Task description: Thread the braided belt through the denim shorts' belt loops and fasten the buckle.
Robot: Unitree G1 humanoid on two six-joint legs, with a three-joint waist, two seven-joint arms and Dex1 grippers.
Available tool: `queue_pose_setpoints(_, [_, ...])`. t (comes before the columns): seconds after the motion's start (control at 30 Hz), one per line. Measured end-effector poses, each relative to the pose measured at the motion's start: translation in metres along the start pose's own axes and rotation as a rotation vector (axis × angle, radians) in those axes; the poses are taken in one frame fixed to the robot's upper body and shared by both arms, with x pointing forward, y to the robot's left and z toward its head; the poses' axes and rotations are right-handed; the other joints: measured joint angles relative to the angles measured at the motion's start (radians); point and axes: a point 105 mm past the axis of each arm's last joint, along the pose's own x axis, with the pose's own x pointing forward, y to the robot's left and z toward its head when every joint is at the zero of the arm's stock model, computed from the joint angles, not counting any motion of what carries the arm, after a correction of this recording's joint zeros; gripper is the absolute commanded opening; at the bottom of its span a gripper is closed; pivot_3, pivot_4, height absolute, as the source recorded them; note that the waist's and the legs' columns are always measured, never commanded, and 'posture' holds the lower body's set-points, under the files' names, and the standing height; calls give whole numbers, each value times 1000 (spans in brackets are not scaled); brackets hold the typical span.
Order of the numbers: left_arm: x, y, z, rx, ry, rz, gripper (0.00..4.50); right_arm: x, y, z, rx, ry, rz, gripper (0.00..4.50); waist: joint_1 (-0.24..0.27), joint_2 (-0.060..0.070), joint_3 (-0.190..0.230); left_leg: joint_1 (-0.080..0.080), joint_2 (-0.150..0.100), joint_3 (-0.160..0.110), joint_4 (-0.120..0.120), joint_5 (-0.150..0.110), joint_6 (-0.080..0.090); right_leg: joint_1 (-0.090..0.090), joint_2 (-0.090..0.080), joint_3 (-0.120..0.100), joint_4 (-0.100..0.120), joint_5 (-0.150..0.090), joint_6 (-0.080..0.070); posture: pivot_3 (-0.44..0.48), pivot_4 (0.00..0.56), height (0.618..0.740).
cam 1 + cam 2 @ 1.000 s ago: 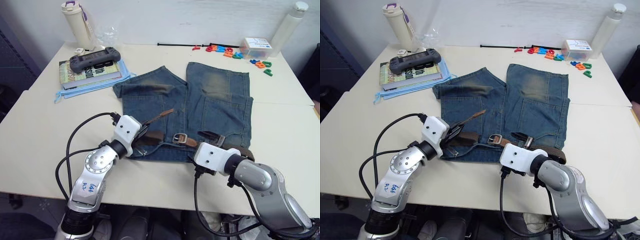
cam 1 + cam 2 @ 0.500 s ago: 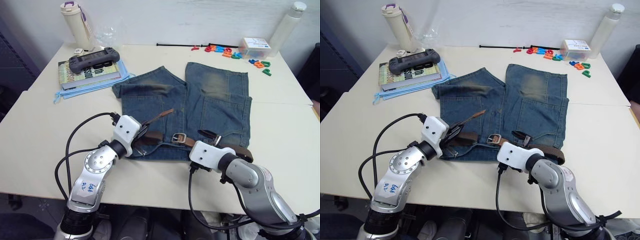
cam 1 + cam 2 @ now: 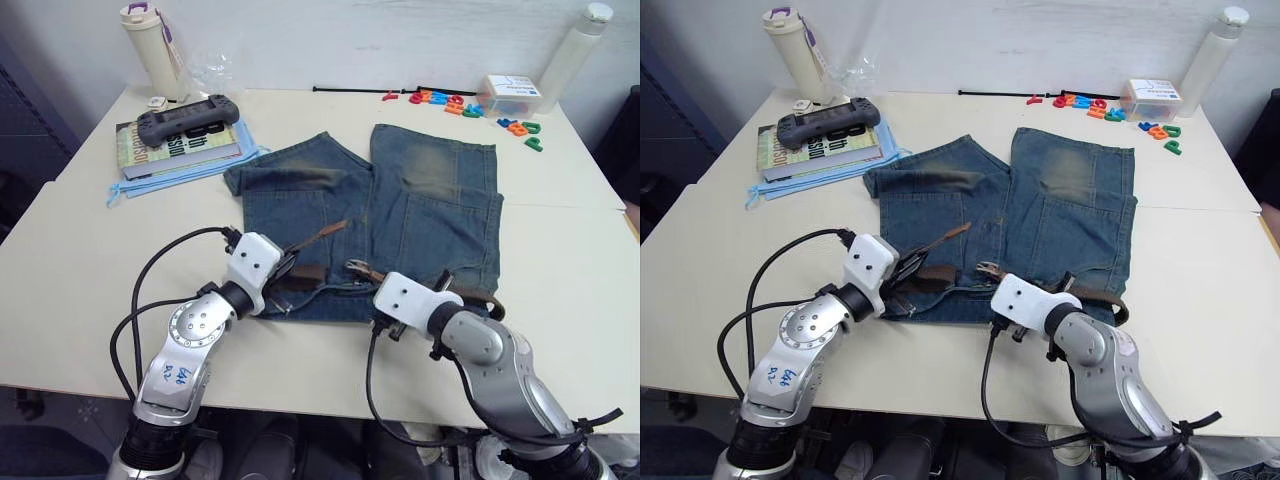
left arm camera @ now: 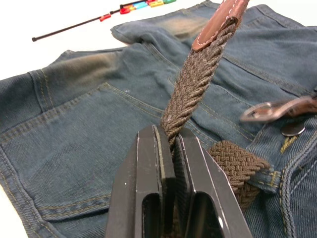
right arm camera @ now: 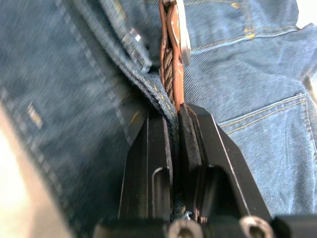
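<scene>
The shorts [image 3: 400, 215] lie flat mid-table with the waistband at the near edge, and the belt [image 4: 198, 74] runs along that waistband, its leather-tipped tail angling up over the left leg. Over the last second the right gripper [image 5: 173, 116] has slid left along the waistband and is pinched shut on the belt's buckle [image 3: 357, 268] end along with a fold of denim, while the left gripper [image 4: 171, 144] stays clamped on the tail. The gap still has to be closed for fastening, and the waistband sits close to the table [image 3: 80, 250] edge, so room to work lies mainly toward the far side.
</scene>
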Motion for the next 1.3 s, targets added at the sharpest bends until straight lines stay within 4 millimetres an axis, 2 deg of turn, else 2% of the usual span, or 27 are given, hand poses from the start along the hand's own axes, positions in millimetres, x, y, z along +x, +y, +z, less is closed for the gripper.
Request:
queue_pose_setpoints(0.17, [0, -4, -13, -26, 84, -24, 0, -1, -10, 16, 124, -32, -47, 57, 0, 0, 0, 0, 1, 0, 0, 0, -1, 0, 5, 0, 0, 0, 0, 0, 150, 655])
queue_pose_setpoints(0.27, [2, -3, -21, -66, 167, -34, 0, -1, -5, 14, 196, -6, -38, 57, 1, 0, 0, 0, 1, -1, 0, 0, -1, 0, 6, 0, 0, 0, 0, 0, 150, 655])
queue_pose_setpoints(0.5, [6, -6, -25, -87, 244, -63, 0, 0, 0, 11, 221, 29, -30, 57, 0, 1, -1, 1, 1, 0, 0, 0, -1, 1, 6, 1, 1, 0, 0, 0, 150, 655])
queue_pose_setpoints(1.0, [9, -11, -25, -87, 269, -101, 0, 0, -4, 24, 292, -16, -52, 57, 1, 1, -1, 2, 1, -1, 0, 0, -1, 1, 6, 1, 1, 0, 0, 0, 150, 655])
queue_pose_setpoints(1.3, [17, -15, -21, -141, 248, -101, 0, 0, 2, 24, 280, -13, -16, 57, 1, 1, -1, 2, 1, -1, 0, 0, -1, 1, 6, 1, 1, 0, 0, 0, 150, 655])
